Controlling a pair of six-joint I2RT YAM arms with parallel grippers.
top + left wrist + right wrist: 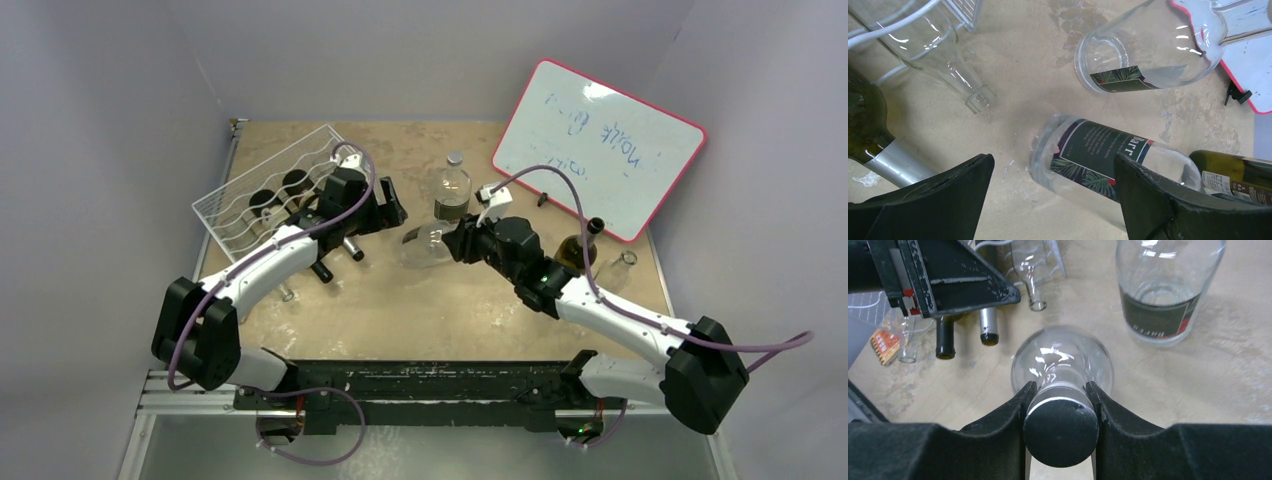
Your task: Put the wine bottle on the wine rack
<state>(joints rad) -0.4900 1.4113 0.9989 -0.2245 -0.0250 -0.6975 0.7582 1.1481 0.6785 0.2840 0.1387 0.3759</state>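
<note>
Centrally, right gripper (1061,390) clamped neck of clear, black-capped wine bottle (1063,357); left gripper (1050,160) gaped empty beside white wavy-wire wine rack (235,213).

Wine rack (235,205), far-L corner: near part hidden behind L arm (270,262); whiteboard (610,150) writing, far-R corner, too small to read.

The top view looked down from above and behind over the whole bench (420,320); both wrist views sat low and close, facing obliquely down; all three shared the standing clear bottle (452,192).
</note>
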